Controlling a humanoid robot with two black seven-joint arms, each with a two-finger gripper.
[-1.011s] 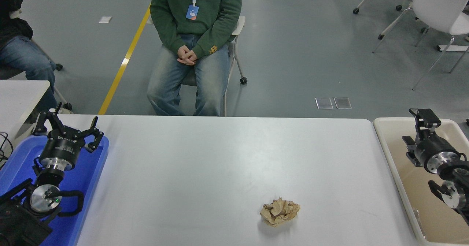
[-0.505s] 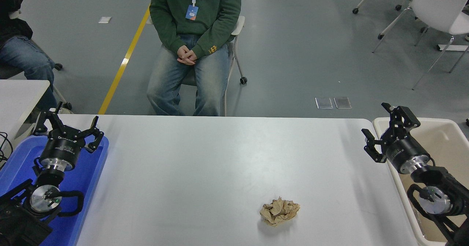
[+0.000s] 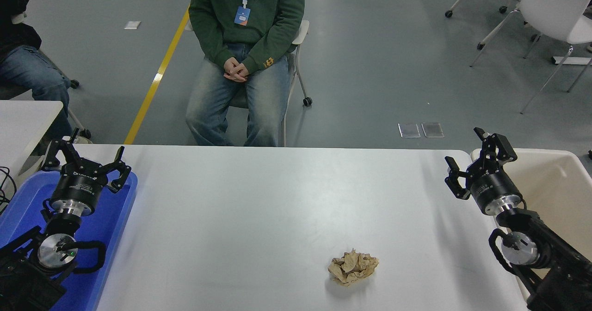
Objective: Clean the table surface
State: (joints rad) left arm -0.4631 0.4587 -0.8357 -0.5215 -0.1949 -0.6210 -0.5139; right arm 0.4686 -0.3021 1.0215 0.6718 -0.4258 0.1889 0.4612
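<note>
The white-grey table surface (image 3: 259, 209) fills the middle of the head view. A crumpled brown paper ball (image 3: 353, 267) lies on it near the front, right of centre. My right gripper (image 3: 476, 163) hangs open over the table's right edge, empty, well behind and to the right of the paper. My left gripper (image 3: 85, 159) is parked open over the blue tray (image 3: 111, 223) at the lower left, holding nothing.
A beige bin (image 3: 559, 181) stands just off the table's right end. A person in a green hoodie (image 3: 245, 38) sits at the far side with clasped hands. A smaller white table (image 3: 23, 121) and another seated person (image 3: 23, 56) are at the left. White chairs (image 3: 550, 15) stand far right.
My right gripper has swung left from over the beige bin to the table's right edge. The paper ball and the left arm have not moved.
</note>
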